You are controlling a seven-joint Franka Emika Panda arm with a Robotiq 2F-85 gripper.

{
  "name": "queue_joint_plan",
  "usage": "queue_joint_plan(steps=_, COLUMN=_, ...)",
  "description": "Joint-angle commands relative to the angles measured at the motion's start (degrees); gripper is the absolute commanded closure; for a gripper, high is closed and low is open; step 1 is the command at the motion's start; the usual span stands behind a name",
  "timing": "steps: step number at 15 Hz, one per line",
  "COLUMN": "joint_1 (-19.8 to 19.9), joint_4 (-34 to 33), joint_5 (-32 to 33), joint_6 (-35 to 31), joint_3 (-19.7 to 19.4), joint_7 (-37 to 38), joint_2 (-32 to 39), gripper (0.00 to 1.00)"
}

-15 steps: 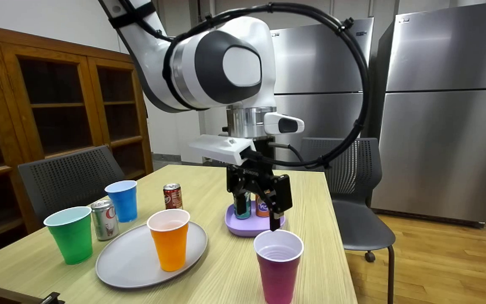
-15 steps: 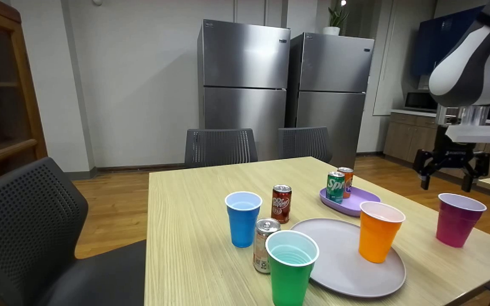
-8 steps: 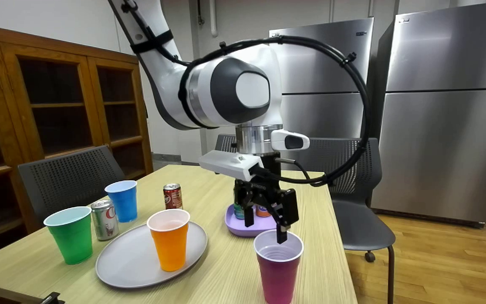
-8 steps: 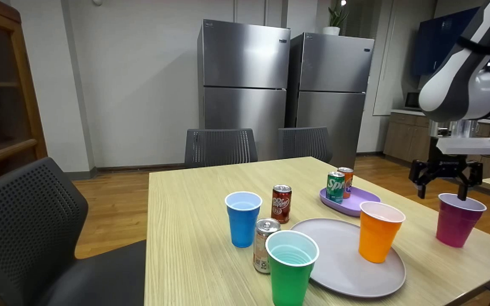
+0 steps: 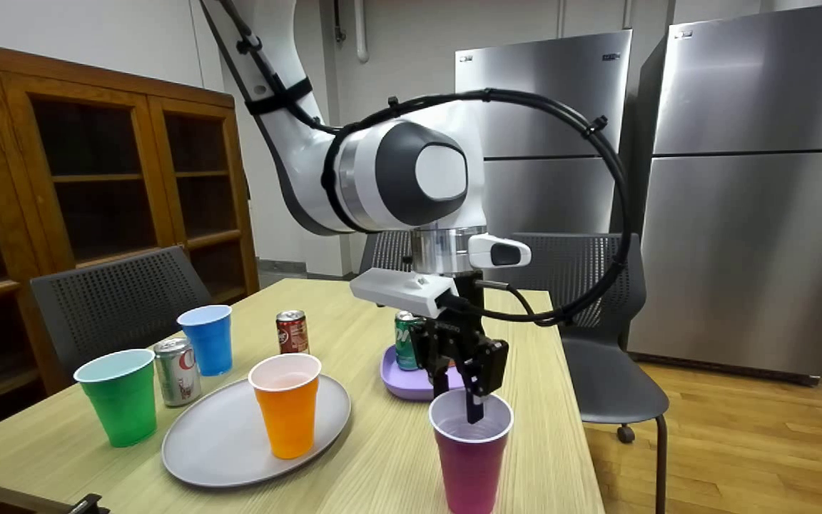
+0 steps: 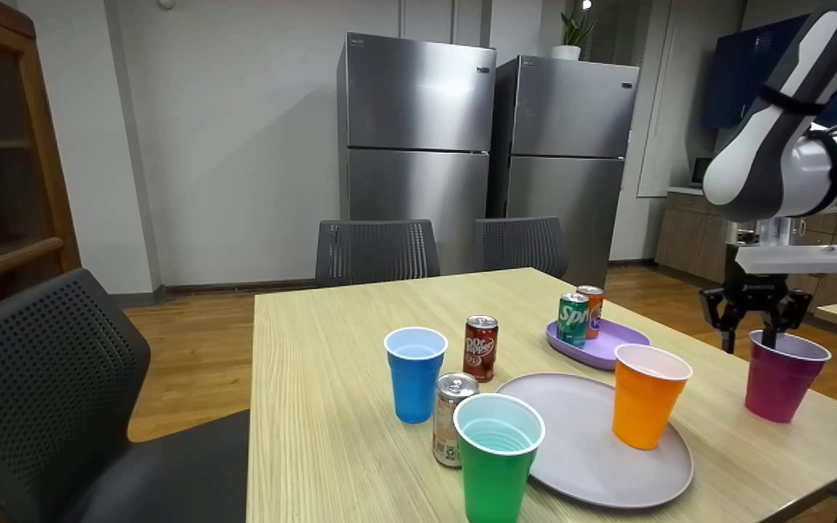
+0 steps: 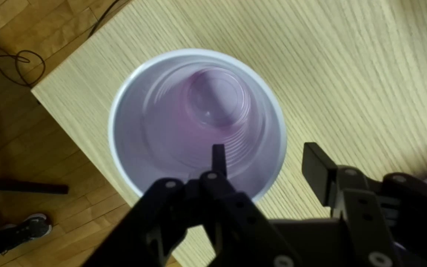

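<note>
Table (image 6: 331, 349) | jaws parted, partly inside purple cup (image 6: 784, 385) | near: tray (image 6: 618, 338) with 2 cans (image 6: 572, 319)

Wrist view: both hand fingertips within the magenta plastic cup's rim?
No, one fingertip shows within the rim of the cup, the other fingertip outside it.

Between the fingers of our black two-finger gripper (image 7: 264, 151), the wall of the tapered purple plastic cup (image 5: 472, 460) blocks us; past the outer finger (image 7: 317, 172) we find room before the rounded lavender plastic tray (image 6: 619, 338).
</note>
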State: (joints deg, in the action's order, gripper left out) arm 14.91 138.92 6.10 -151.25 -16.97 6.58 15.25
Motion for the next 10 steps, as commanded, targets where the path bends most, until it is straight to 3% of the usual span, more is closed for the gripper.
queue_joint_plan(steps=1, joint_1=-1.1, joint_4=-1.2, joint_5=0.8, joint_6=0.6, joint_3=-1.1, joint_7=1.6, joint_2=0.6, gripper=0.73)
queue_joint_plan(steps=4, joint_1=-1.3, joint_4=-0.7, joint_5=1.2, joint_6=0.6, joint_3=-1.5, joint_7=1.8, joint_2=0.0, gripper=0.97)
queue_joint_plan(steps=10, joint_1=-1.9, joint_4=0.7, joint_5=2.0, joint_6=0.4, joint_3=-2.6, joint_7=2.1, joint_2=-1.5, gripper=0.99)
